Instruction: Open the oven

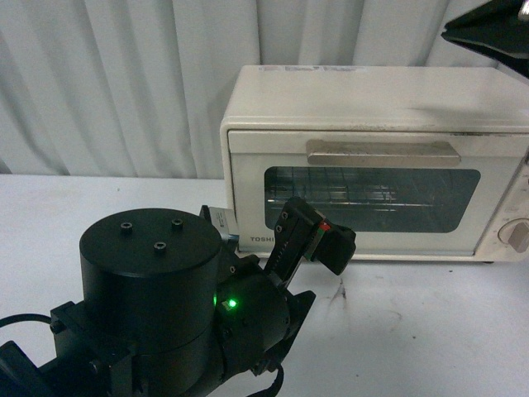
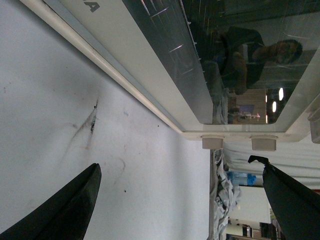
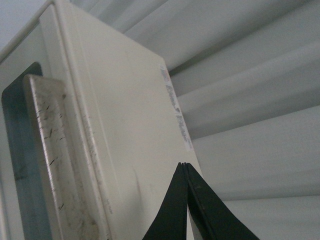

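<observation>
Oven closed, just behind left end effector.

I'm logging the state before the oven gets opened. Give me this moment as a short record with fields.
oven: cream-white, standing on the white table, curtain behind
door: closed
handle: across the door's top edge, nothing touching it
left gripper: jaws open, empty, low in front of the door's lower left
right gripper: jaws shut, empty, above the oven's top
task state: door not yet opened
</observation>
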`<state>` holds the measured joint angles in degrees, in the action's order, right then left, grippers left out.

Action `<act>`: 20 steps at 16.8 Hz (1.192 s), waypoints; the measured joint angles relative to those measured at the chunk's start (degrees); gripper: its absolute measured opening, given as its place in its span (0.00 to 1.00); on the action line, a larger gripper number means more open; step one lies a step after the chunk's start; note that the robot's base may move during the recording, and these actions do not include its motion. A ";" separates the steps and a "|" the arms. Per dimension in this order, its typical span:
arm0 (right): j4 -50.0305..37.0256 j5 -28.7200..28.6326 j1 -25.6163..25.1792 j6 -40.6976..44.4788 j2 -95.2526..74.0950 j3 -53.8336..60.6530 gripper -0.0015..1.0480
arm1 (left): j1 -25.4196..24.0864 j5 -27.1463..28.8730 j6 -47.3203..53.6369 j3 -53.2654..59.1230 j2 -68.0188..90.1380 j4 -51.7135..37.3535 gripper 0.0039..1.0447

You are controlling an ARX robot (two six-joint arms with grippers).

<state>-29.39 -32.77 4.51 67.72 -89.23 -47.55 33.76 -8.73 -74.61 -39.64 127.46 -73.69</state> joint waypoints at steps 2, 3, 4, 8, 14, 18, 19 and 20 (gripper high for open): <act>4.04 -0.90 -0.02 4.42 -1.55 -0.39 0.02 | -0.07 0.17 0.02 0.00 0.00 -0.02 0.94; 4.52 -0.96 -0.02 5.01 -1.99 -0.44 0.02 | -0.07 0.17 0.02 0.00 0.00 0.00 0.94; 4.70 -1.05 -0.02 5.09 -2.12 -0.48 0.02 | -0.07 0.17 0.02 0.00 0.00 0.00 0.94; 5.60 -1.22 -0.02 6.12 -3.26 -0.83 0.02 | -0.07 0.20 0.02 0.00 0.00 0.00 0.94; 7.56 -1.07 0.37 7.63 -6.27 -1.16 0.02 | -0.11 0.42 0.07 -0.02 0.00 0.33 0.94; 7.43 -0.48 -0.87 7.98 -8.90 -1.20 0.02 | -0.11 0.61 0.09 -0.02 0.02 0.68 0.94; 7.30 -0.70 -1.25 8.00 -9.20 -1.27 0.02 | -0.11 0.61 0.13 -0.02 0.02 0.68 0.94; 7.30 -0.79 -1.27 8.00 -9.40 -1.55 0.02 | -0.13 0.61 0.28 -0.02 0.02 0.68 0.94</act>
<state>-22.09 -33.56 3.25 75.72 -98.63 -49.10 33.63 -8.12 -74.32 -39.66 127.48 -73.01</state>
